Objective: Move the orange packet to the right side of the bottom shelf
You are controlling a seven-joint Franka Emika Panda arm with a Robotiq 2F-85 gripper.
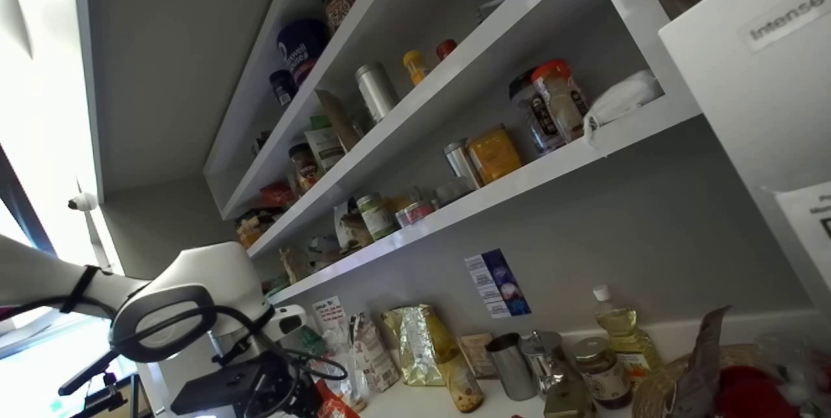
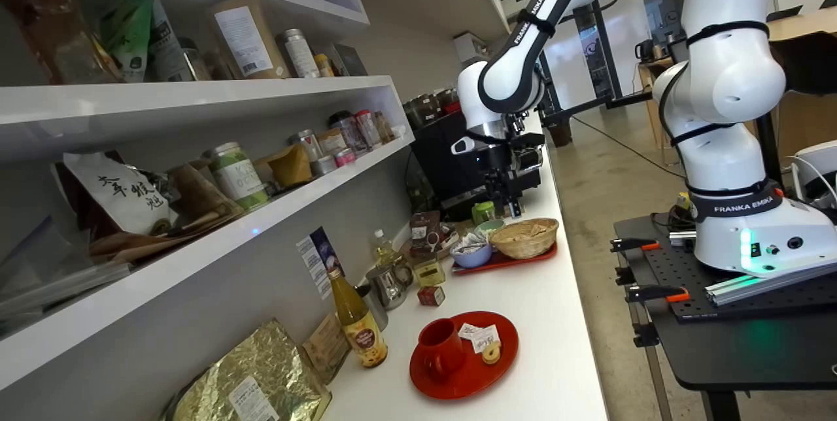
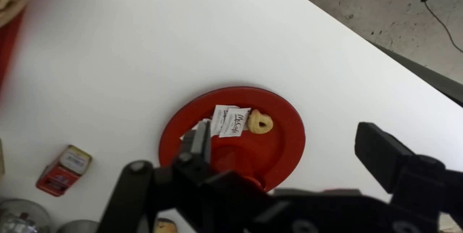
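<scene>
A red-orange packet with pale marks (image 1: 335, 405), which seems to be the orange packet, shows partly at the bottom edge of an exterior view, low over the counter. My gripper and the frame edge hide most of it. The bottom shelf (image 1: 519, 179) is the lowest white board, also seen in the other exterior view (image 2: 261, 225). Its right part holds a yellow-orange box (image 1: 495, 153), jars (image 1: 559, 98) and a white bag (image 1: 623, 98). My gripper (image 2: 513, 210) points down over the counter, below shelf height. In the wrist view its jaws (image 3: 282, 139) are wide apart with nothing between them.
A red plate (image 3: 294, 131) with a cup, sachets and a biscuit lies on the counter below. A small red box (image 3: 63, 171), a basket (image 2: 525, 238), a yellow bottle (image 2: 356, 319) and a gold bag (image 2: 261, 369) also stand on the counter. Shelf boards overhang the wall side.
</scene>
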